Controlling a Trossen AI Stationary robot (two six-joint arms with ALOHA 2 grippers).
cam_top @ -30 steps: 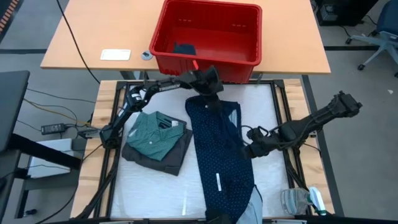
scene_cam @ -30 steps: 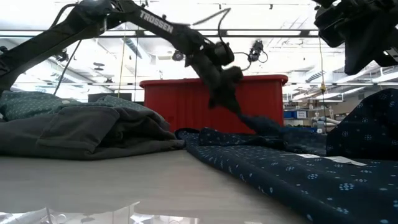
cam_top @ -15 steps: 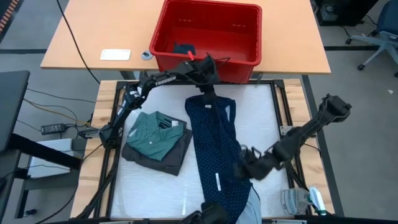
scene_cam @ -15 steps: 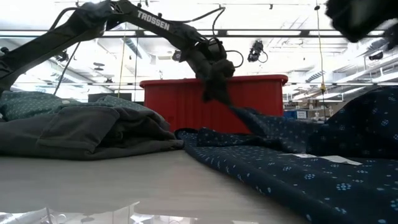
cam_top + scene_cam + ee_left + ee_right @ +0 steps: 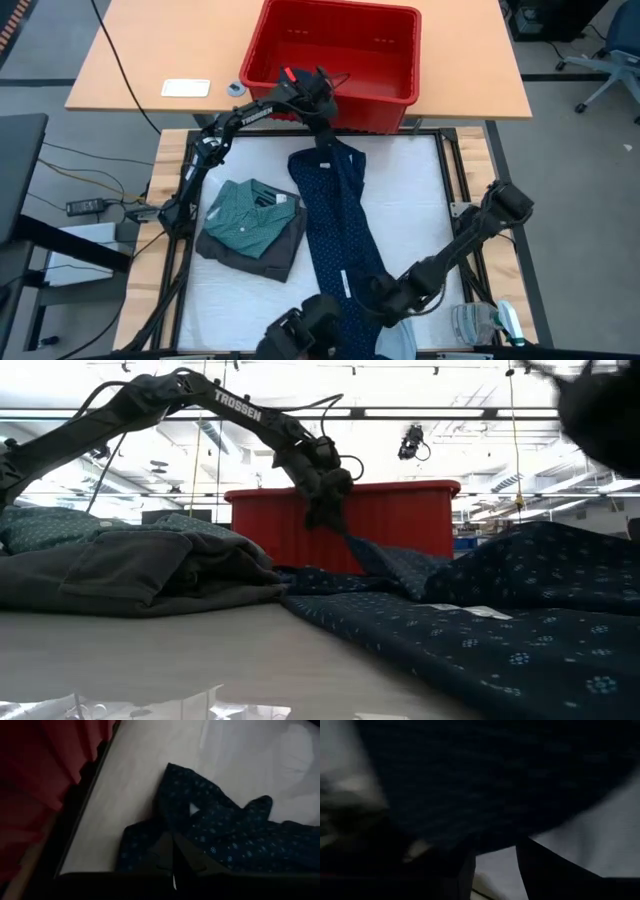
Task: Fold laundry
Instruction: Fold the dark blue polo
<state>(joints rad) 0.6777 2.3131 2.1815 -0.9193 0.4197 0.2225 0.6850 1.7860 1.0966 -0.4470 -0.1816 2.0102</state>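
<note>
A navy dotted garment (image 5: 340,225) lies stretched lengthwise down the middle of the white table top. My left gripper (image 5: 322,150) is shut on its far end, just in front of the red basket (image 5: 335,60). My right gripper (image 5: 375,300) stands open and low over the garment's near part, close to its right edge (image 5: 485,840). A folded teal-green dotted shirt (image 5: 245,215) rests on a folded charcoal grey piece (image 5: 270,255) at the left. A dark piece (image 5: 295,77) lies in the basket. My left gripper pinches the navy garment's far end (image 5: 162,847) between its two shut fingers, coming from above at a slant. That end is raised a little off the table. The cloth slopes down from the fingers (image 5: 325,515) to the rest, which is partly raised in a hump at the right. My right gripper's fingers (image 5: 540,870) stand at the garment's edge; I cannot tell whether they touch it.
The red basket stands on the wooden table beyond the far edge, with a white card (image 5: 186,87) to its left. A clear plastic bag (image 5: 478,322) lies at the near right corner. Black frame rails (image 5: 455,190) border the table top.
My left gripper has gone toward the far left with the garment's far end, which has shifted left; the garment is drawn longer and narrower. My right gripper has gone down and toward the near edge along the garment's right side.
</note>
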